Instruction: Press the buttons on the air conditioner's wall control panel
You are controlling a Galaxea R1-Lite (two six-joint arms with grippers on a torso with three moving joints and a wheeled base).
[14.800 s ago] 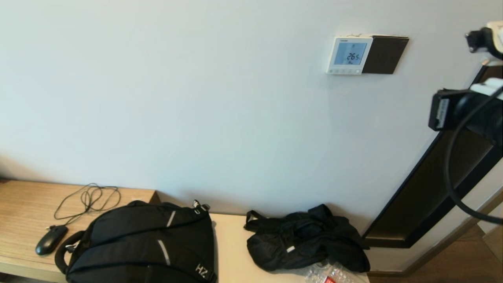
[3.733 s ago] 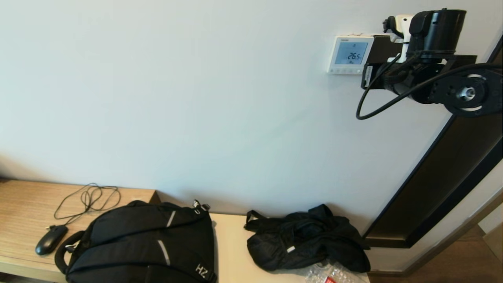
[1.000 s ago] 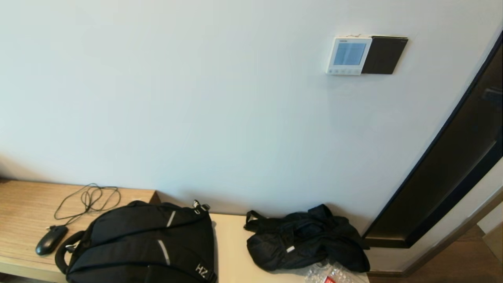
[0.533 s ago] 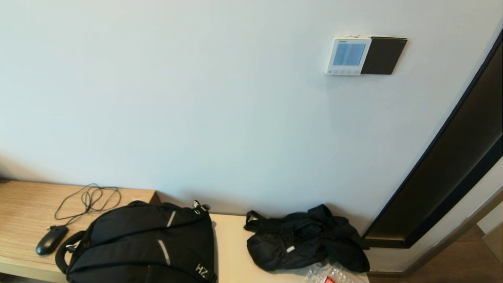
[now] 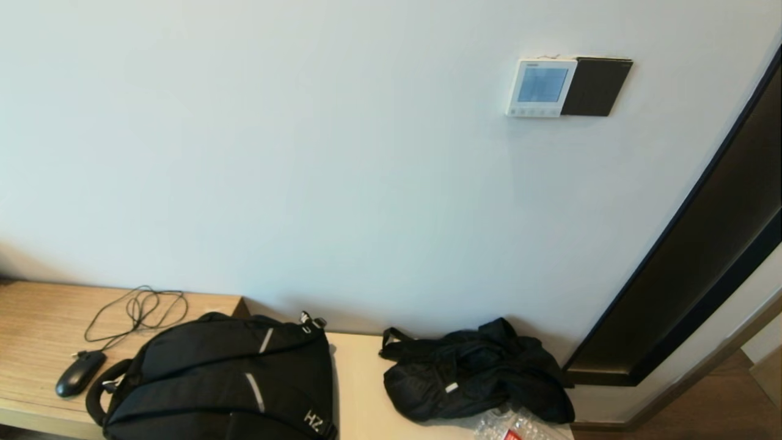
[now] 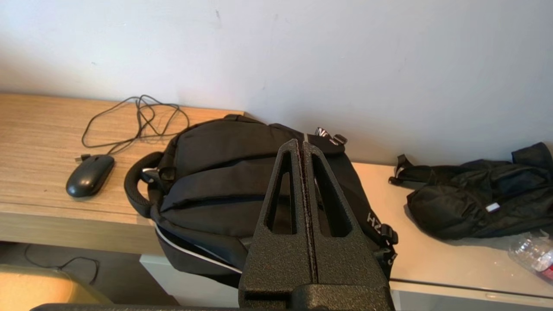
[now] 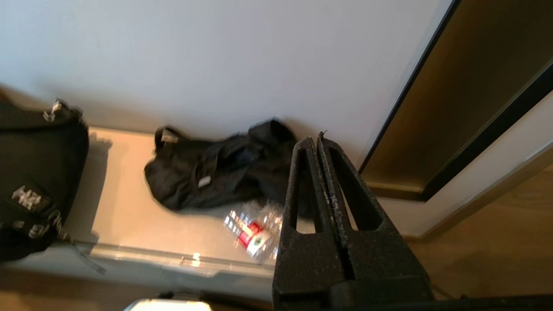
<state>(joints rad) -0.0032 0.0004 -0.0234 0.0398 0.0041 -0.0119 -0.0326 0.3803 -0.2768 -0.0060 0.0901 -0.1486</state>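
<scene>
Nearest to me are my two grippers, both low and out of the head view. The left gripper (image 6: 302,144) has its fingers pressed together with nothing between them, poised above the black backpack (image 6: 242,181) on the wooden bench (image 6: 30,129), with the mouse (image 6: 90,175) and its coiled cable off to one side. The right gripper (image 7: 317,142) is likewise closed flat and empty, hanging over the crumpled black jacket (image 7: 216,172) and a plastic bottle (image 7: 252,237), close to the dark door frame (image 7: 453,108). Farther off and much higher, the wall control panel (image 5: 542,86) sits on the wall, touching a dark plate (image 5: 596,86) on its right edge; its screen looks blank and a row of small buttons (image 5: 533,112) runs along its lower edge. What matters for any further press is that the panel lies well above both grippers and over toward my right side, roughly above the jacket, so I judge the right arm the nearer one. It would have to rise steeply and come at the wall face-on, tips kept closed to make a single blunt point, aimed at the horizontal button row and not the screen. Neither wrist camera shows the panel at present.
</scene>
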